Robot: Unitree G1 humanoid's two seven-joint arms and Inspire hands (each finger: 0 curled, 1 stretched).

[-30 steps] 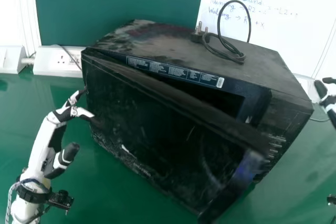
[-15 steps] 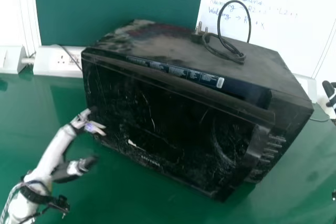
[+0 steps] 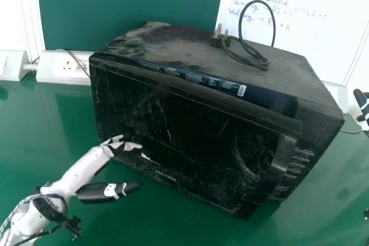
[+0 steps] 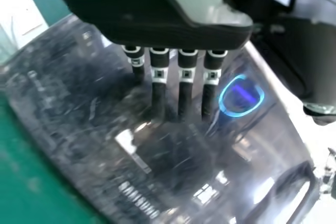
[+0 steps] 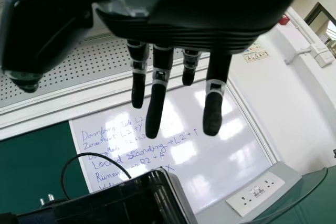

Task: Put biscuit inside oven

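Note:
The black oven point(image 3: 190, 125) stands angled on the green table, its door point(image 3: 173, 136) almost closed, with a narrow gap along the top edge. My left hand point(image 3: 118, 145) is at the lower left of the door front, fingers extended toward it. In the left wrist view my left hand point(image 4: 185, 74) has straight fingers over the glossy door point(image 4: 100, 114); whether they touch it I cannot tell. Off to the oven's right is my right hand point(image 3: 362, 105). The right wrist view shows my right hand point(image 5: 157, 87) with fingers extended and nothing held, above the oven's corner point(image 5: 152, 198). No biscuit is visible.
A power cable with its plug point(image 3: 218, 40) lies on the oven top. Behind the oven are a white socket box point(image 3: 63, 67), a green board point(image 3: 127, 4) and a whiteboard point(image 3: 288, 33). The green table point(image 3: 132, 217) extends around the oven.
The oven door has swung from partly open to nearly closed. My left hand has moved down and right along the door front. My right hand has shifted slightly at the right edge.

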